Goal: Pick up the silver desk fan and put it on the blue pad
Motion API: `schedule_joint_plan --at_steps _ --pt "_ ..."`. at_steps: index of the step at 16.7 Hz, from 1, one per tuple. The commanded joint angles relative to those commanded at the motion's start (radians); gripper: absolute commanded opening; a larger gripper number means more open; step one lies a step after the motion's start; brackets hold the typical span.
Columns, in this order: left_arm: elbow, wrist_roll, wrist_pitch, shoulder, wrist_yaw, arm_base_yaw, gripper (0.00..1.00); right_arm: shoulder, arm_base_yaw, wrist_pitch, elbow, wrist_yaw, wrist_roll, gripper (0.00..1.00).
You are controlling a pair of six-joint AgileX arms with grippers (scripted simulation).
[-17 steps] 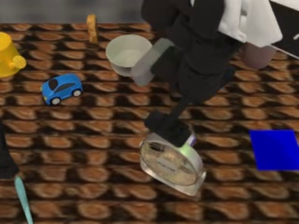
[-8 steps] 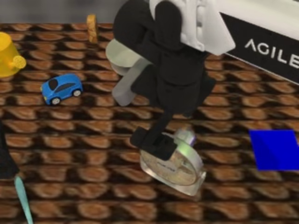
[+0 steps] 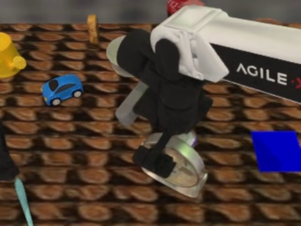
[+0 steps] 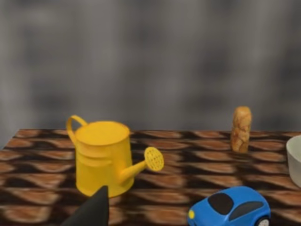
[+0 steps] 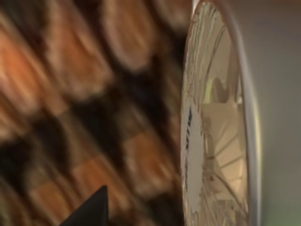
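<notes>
The silver desk fan [image 3: 186, 168] stands tilted on the wooden table a little right of the middle, its pale grille face turned to the front left. My right gripper [image 3: 157, 160] hangs over the fan's left rim, open. In the right wrist view the fan [image 5: 216, 141] fills one side, and one black fingertip [image 5: 94, 209] shows well clear of the grille. The blue pad [image 3: 277, 150] lies flat at the right edge, apart from the fan. My left arm [image 3: 5, 162] is parked at the left edge, its gripper [image 4: 150, 221] open.
A yellow watering can [image 3: 7, 56] and a blue toy car [image 3: 62, 88] sit at the back left. A bread stick [image 3: 92, 27] stands at the back edge. A grey-white bowl [image 3: 115, 52] is half hidden under my right arm. A red object [image 3: 181, 5] peeks out behind it.
My right arm has swung forward and left over the fan, and its gripper has slid from the fan's back rim to its left rim. The fan and pad have not moved.
</notes>
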State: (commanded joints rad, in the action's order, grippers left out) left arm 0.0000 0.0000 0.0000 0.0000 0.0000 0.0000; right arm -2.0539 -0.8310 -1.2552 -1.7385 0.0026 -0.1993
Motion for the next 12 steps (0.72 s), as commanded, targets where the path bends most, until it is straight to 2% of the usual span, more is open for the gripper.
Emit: schedule_joint_plan --at_steps 4,12 --pt "0.000 0.000 0.000 0.000 0.000 0.000 1.00 -0.001 0.000 0.008 0.008 0.000 0.000 1.00" --pt "0.000 0.000 0.000 0.000 0.000 0.000 1.00 -0.001 0.000 0.008 0.008 0.000 0.000 0.40"
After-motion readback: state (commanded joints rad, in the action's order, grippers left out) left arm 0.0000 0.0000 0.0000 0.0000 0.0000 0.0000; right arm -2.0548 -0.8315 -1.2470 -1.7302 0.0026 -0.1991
